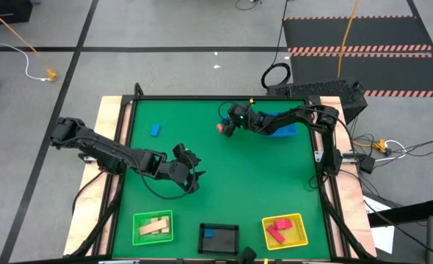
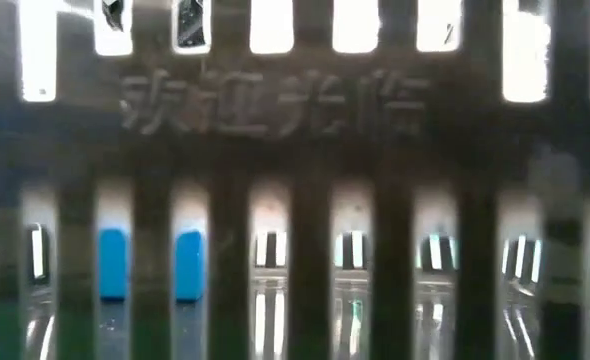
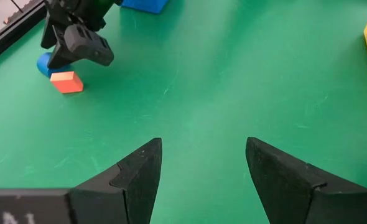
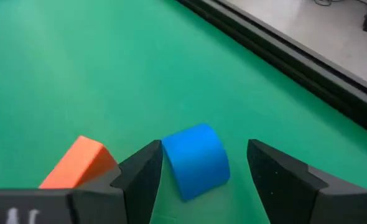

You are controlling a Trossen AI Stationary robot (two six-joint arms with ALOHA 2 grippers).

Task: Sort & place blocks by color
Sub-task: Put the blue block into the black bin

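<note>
While the right gripper [image 4: 199,171] hangs low over the far side of the green table [image 1: 224,198], its fingers stand apart w/ a rounded blue block [image 4: 196,160] between them, nothing clamped. A red-orange block [image 4: 78,163] lies just beside that blue one, outside the fingers. In the high view the right gripper [image 1: 227,126] sits near the far edge, w/ the flat blue tray [image 1: 286,131] under the arm behind it. The left gripper [image 1: 191,176] hovers near mid-table, fingers spread, holding nothing. Another blue block [image 1: 155,130] lies alone toward the far left. Near edge: green tray [image 1: 153,226] w/ tan wood blocks [image 1: 155,227], black tray [image 1: 219,237] w/ one blue block [image 1: 208,233], yellow tray [image 1: 285,231] w/ red blocks [image 1: 278,229].
</note>
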